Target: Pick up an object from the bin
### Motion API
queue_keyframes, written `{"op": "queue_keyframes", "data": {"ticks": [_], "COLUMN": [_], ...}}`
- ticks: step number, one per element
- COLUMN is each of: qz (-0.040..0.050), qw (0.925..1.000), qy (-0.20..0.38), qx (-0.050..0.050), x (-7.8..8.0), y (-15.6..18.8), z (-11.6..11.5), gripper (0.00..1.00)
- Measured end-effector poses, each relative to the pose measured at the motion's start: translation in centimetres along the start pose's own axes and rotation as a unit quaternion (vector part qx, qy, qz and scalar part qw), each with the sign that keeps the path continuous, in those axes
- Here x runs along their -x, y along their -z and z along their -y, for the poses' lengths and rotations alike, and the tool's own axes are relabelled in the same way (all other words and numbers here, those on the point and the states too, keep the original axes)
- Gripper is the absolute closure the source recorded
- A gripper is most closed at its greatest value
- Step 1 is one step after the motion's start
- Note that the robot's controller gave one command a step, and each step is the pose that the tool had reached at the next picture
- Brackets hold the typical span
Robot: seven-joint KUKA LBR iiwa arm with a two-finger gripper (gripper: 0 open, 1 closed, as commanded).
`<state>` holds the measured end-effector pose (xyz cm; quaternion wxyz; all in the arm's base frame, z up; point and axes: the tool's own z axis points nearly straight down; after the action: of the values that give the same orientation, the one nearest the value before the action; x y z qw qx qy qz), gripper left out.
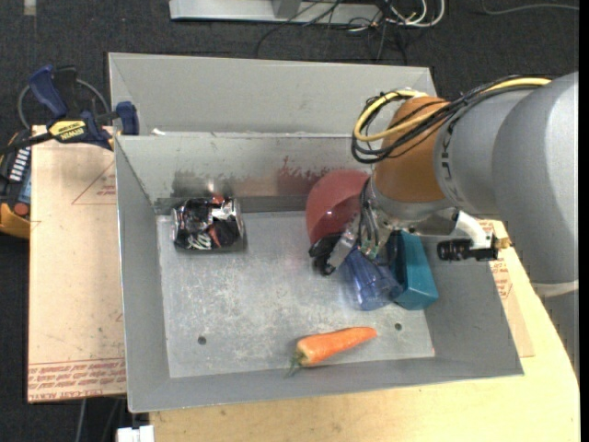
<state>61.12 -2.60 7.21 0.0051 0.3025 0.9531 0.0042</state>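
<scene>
Nearest lies one orange carrot [336,343]; just beyond it, one clear blue piece [366,285] and one teal block [416,274], my claw [355,247] down at the blue piece, open or closed I cannot tell. Farther beyond the carrot: one red bowl [331,205], one shiny packet [208,225].

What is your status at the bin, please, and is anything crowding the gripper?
Gripper low at the right of the bin, over a clear blue thing. Teal block and red bowl close beside it. Carrot apart, at the front.
</scene>
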Motion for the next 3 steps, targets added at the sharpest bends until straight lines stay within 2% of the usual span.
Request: {"op": "queue_keyframes", "data": {"ticks": [1,3], "qz": [-0.0029,-0.0002], "qw": [1.0000,1.0000], "qy": [0.000,0.001], "qx": [-0.002,0.000], "x": [-0.2,0.0], "y": [0.7,4.4], "z": [0.1,0.0], "gripper": [1.00,1.00]}}
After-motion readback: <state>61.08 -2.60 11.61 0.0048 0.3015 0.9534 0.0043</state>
